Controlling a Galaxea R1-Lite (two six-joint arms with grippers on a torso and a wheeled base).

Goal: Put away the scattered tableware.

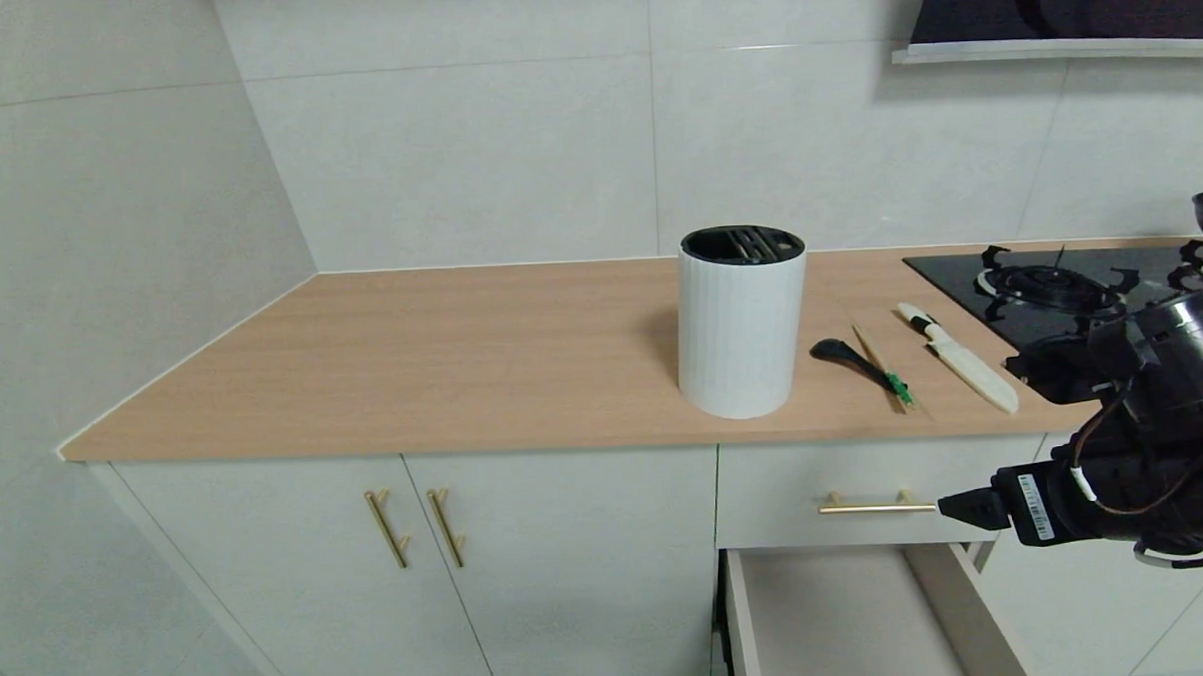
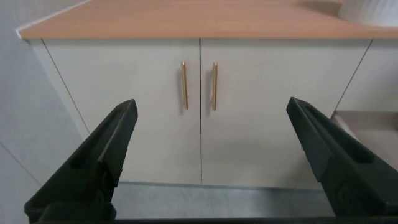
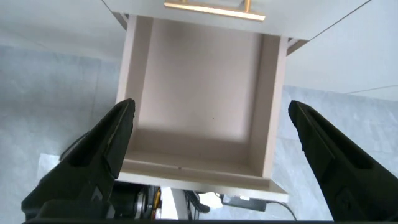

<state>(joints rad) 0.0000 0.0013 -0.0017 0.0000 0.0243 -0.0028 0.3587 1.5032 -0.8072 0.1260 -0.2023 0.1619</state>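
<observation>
on the table: a pale wood table [image 1: 442, 354] with a thin white edge runs along the back wall; a tall white ribbed holder [image 1: 740, 338] with a black slotted top stands upright near its front edge.
right of the holder: a black spoon [image 1: 847, 357], a pair of chopsticks [image 1: 883, 368] with a green band and a knife [image 1: 957, 358] with a cream blade lie flat, close together and apart from the holder; the spoon's handle meets the chopsticks near the band.
far right of the table: a black gas hob [image 1: 1050, 287] is set into the surface, just beyond the knife; the rim of a hood [image 1: 1052, 50] hangs on the wall above it.
walls: large pale tiles [image 1: 454, 133] cover the back wall and the wall on the robot's left, which meet in a corner.
below the table: two pale cabinet doors [image 1: 300, 579] carry brass handles side by side; right of them is a shut drawer [image 1: 767, 492] with a brass bar handle, and under it the lower drawer [image 1: 831, 610] is pulled out, pale inside.
floor: grey floor [image 3: 50, 74] lies around the pulled-out drawer.
left tool [image 2: 211, 102]: fingers spread wide, holding nothing, low down and facing the cabinet doors.
right tool [image 3: 210, 106]: fingers spread wide, holding nothing, hanging over the lower drawer and level with the shut drawer's handle.
</observation>
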